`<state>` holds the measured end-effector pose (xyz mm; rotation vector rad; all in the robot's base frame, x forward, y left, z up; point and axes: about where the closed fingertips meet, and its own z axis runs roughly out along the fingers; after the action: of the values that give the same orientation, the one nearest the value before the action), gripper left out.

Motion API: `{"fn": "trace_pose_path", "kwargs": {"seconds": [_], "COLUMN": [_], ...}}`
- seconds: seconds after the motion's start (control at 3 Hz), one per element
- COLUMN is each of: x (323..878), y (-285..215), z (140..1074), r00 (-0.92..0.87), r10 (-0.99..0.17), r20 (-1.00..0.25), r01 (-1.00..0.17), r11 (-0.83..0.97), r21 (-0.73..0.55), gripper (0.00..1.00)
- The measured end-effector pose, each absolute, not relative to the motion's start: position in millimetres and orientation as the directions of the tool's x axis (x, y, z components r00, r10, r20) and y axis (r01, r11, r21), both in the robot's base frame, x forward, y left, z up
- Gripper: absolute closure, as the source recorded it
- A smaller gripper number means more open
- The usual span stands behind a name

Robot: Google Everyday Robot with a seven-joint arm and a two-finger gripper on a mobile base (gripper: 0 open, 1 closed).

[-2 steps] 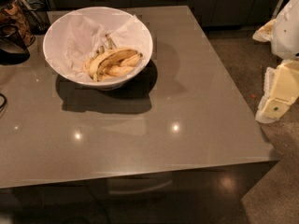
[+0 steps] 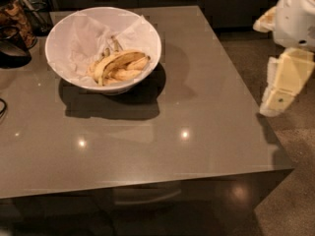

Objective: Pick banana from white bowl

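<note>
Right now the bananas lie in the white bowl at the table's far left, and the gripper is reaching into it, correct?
No. The camera view shows the gripper right of the table, far from the white bowl; the bananas do lie in it.

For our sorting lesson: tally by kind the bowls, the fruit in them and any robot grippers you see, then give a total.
Bowl: 1, white, paper-lined, on the table
Bananas: at least 3, overlapping in the bowl, exact count unclear
Gripper: 1, off the table's right edge
Total: at least 5
</note>
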<state>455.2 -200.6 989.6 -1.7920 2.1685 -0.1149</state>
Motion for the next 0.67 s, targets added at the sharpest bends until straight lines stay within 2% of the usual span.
{"fn": "trace_pose_path", "kwargs": {"seconds": [0.67], "x": [494.6], "y": [-169.9], "z": [1010.4], "r00": [-0.037], "r10": [-0.984], "r20": [-0.173], "r01": [-0.959], "r11": [0.083], "r21": [-0.27], "gripper": [0.0]}}
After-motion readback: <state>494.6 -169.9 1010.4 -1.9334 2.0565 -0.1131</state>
